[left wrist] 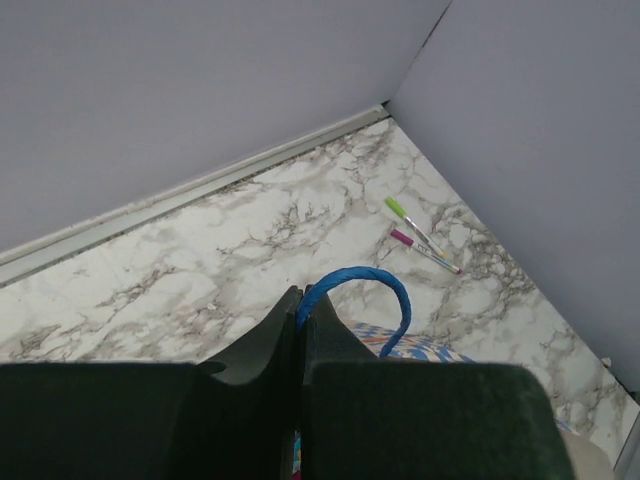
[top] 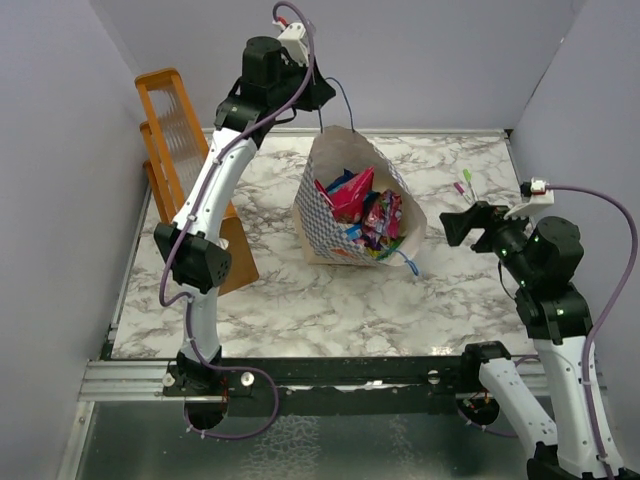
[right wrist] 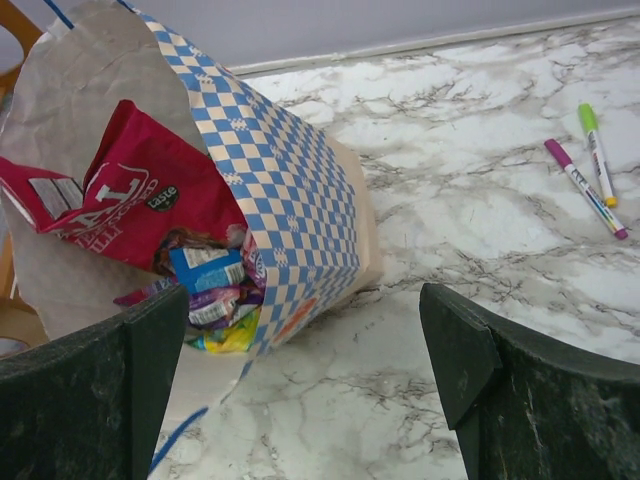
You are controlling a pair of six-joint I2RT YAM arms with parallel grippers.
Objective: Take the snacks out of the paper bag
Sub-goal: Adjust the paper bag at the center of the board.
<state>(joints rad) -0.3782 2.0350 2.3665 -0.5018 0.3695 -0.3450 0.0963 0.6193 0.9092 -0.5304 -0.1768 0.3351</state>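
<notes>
The blue-and-white checkered paper bag (top: 325, 215) leans on the marble table, its mouth open toward the right arm. Snacks fill it: a big pink-red pouch (right wrist: 140, 190) on top, with a blue packet (right wrist: 205, 268), a purple one (right wrist: 215, 303) and a green-yellow one (right wrist: 225, 335) beneath. My left gripper (top: 322, 100) is above the bag's far rim, shut on the blue cord handle (left wrist: 385, 285), which loops out between its fingertips. My right gripper (right wrist: 300, 340) hangs wide open just right of the bag's mouth and holds nothing. The bag's other handle (right wrist: 180, 440) sticks out in the air.
An orange wooden rack (top: 180, 150) stands at the back left beside the left arm. A green and a pink marker (top: 465, 183) lie at the back right, near the wall. Grey walls enclose the table on three sides.
</notes>
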